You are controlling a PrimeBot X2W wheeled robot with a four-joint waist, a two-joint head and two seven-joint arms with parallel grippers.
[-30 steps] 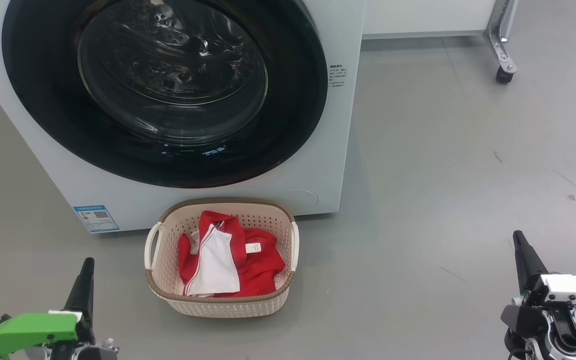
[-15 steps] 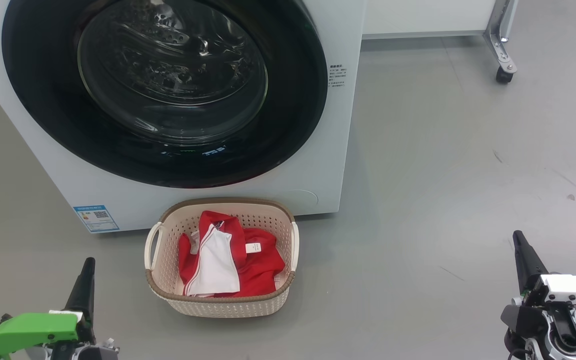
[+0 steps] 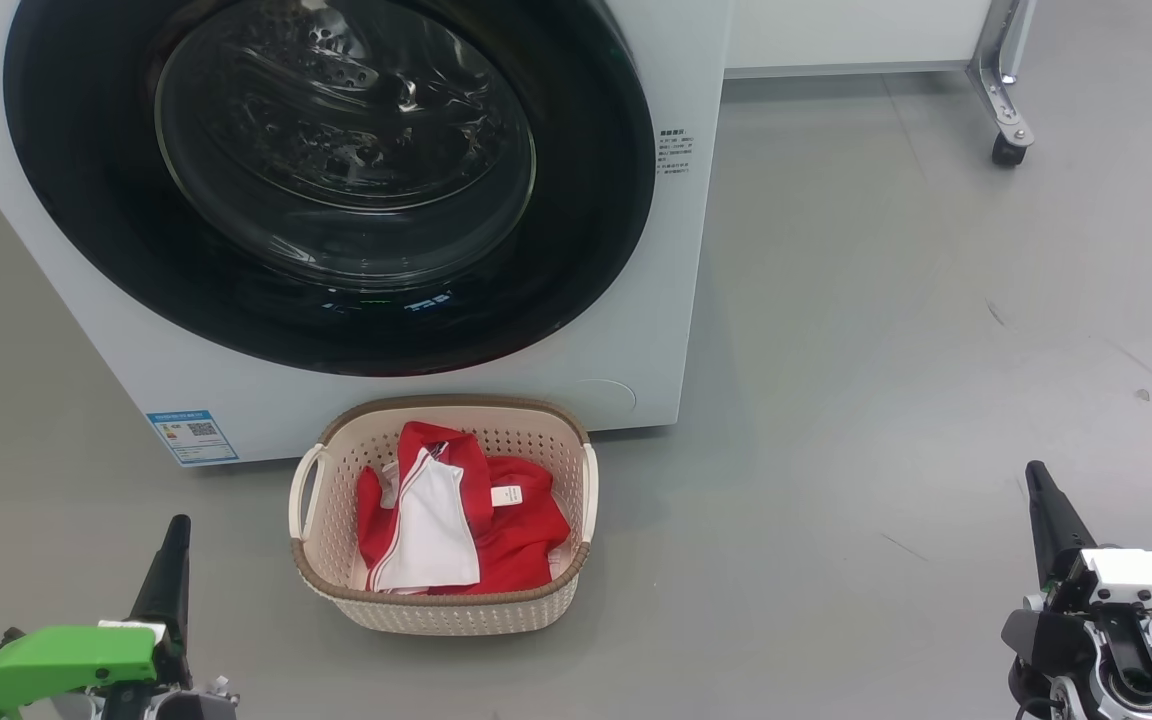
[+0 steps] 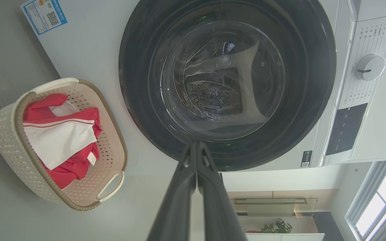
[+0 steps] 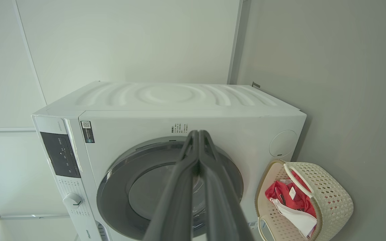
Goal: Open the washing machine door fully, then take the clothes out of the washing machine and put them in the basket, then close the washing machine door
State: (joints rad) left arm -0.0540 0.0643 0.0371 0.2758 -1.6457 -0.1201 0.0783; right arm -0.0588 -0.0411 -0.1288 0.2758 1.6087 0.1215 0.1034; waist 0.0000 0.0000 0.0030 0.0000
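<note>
We note washing machine door (image 3: 326, 180) top cut off in head view, drum contents unclear thru glass; clothes (image 3: 511, 535) in basket (image 3: 456, 615) btwn L end effector (image 3: 176, 528) & R end effector (image 3: 1036, 472), both closed tight, empty.

Perhaps "Hisense" on the washing machine (image 5: 166, 110); blue sticker (image 3: 191, 436) unreadable

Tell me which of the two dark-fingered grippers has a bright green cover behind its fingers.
The left gripper, at the head view's lower left: a bright green cover sits at its base. The right gripper has a white housing instead.
</note>
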